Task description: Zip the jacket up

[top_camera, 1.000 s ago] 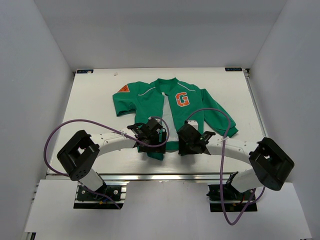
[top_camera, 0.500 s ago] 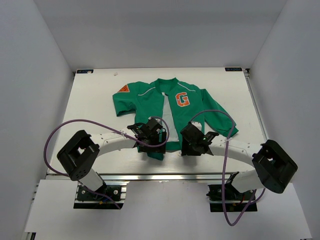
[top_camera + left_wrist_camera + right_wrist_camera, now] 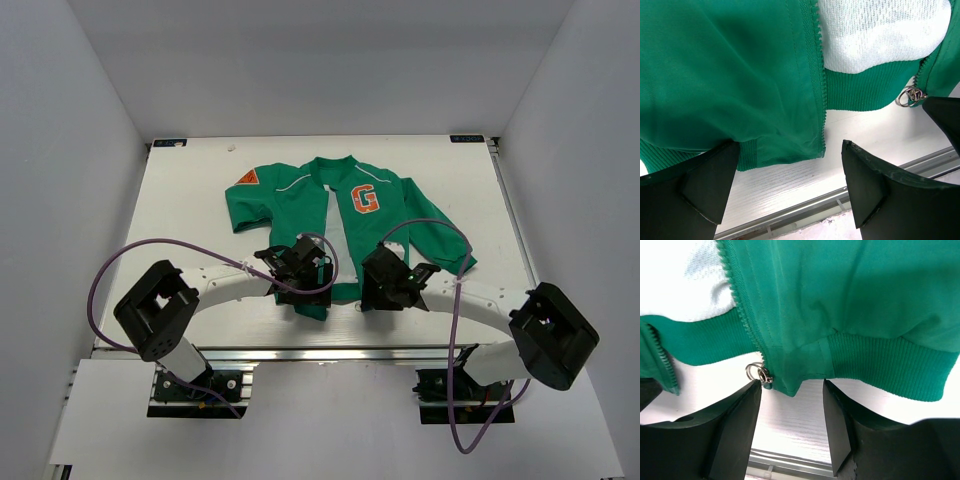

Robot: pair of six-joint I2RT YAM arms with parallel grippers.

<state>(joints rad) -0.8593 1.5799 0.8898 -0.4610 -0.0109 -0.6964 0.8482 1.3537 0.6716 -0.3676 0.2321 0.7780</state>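
1. We see the jacket (image 3: 340, 215) spread flat on the white bench (image 3: 190, 200), collar toward the far side and hem toward the arms, both sleeves out to the sides.
2. It is a bright green, with thin white piping (image 3: 293, 187) running over the shoulders.
3. An orange G patch (image 3: 365, 199) sits on the chest panel on the right side, and an orange triangle patch (image 3: 246, 179) on the left sleeve.
4. The front lies open from collar to hem, and a pale, almost white lining (image 3: 880, 35) shows between the two edges.
5. Green zipper teeth (image 3: 816, 60) run along each front edge, and the two rows are not joined.
6. A small metal ring pull (image 3: 759, 372) hangs at the bottom of the right front edge, level with the ribbed hem (image 3: 885, 365).
7. The left hand (image 3: 789, 165) is over the lower corner of the left front panel, its fingers spread wide with nothing gripped between them.
8. The right hand (image 3: 791, 390) is at the lower corner of the right panel, just beside the ring pull. Its fingers stand apart, and the hem corner sits at the gap, unclamped.
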